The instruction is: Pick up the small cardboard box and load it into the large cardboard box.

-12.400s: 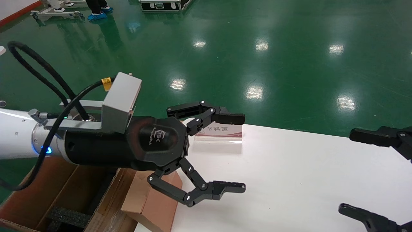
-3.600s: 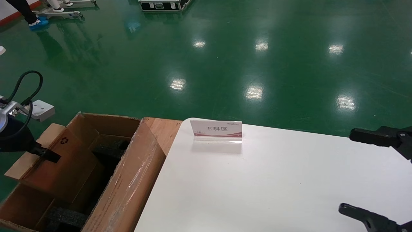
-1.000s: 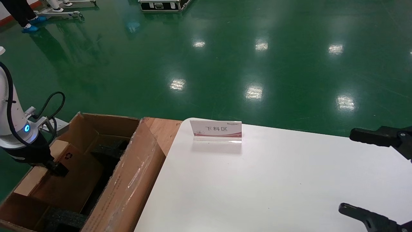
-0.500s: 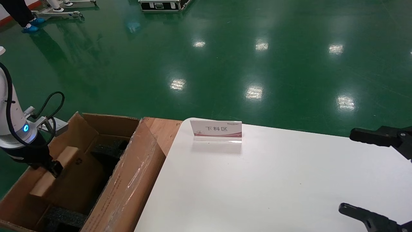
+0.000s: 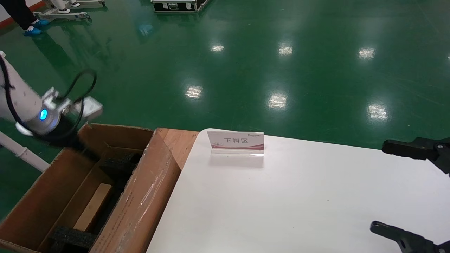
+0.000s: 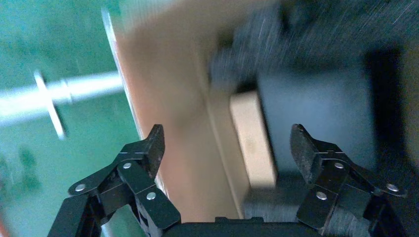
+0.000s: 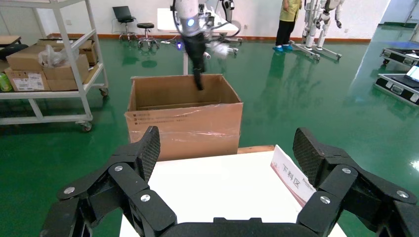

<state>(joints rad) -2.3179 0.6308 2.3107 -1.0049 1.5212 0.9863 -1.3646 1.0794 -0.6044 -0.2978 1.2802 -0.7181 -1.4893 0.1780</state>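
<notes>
The small cardboard box stands on its narrow edge deep inside the large cardboard box, between black foam pads. Nothing grips it. My left arm hangs above the big carton's far left corner. In the left wrist view my left gripper is open and empty, with the small box's pale edge below it beside the carton's inner wall. My right gripper is open and empty over the table's right side; it also shows in the right wrist view, facing the large carton.
A white table carries an acrylic sign at its far edge. A wooden board lies between table and carton. A white pole runs left of the carton. A shelf cart stands farther off on the green floor.
My left gripper has let go of the small box, which has dropped onto its edge inside the large carton. The left arm has moved down and across to the carton. The right arm has not moved.
</notes>
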